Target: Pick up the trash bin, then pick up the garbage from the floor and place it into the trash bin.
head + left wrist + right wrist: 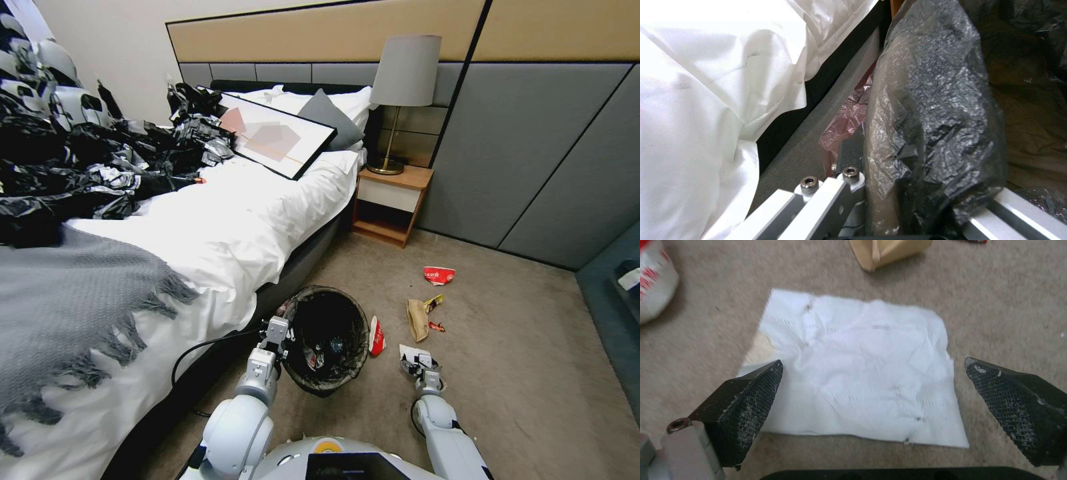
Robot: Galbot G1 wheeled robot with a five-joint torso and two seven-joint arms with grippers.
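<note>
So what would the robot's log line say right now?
left gripper: shut on trash bin rim | right gripper: open over white napkin on carpet | napkin: not gripped

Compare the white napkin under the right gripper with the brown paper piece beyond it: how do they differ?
The white napkin lies spread flat and roughly square; the brown paper is folded and stands up off the carpet. The napkin sits between the open fingers of the right gripper; the brown paper lies farther out, away from them. Both are unpicked litter on the carpet.
</note>
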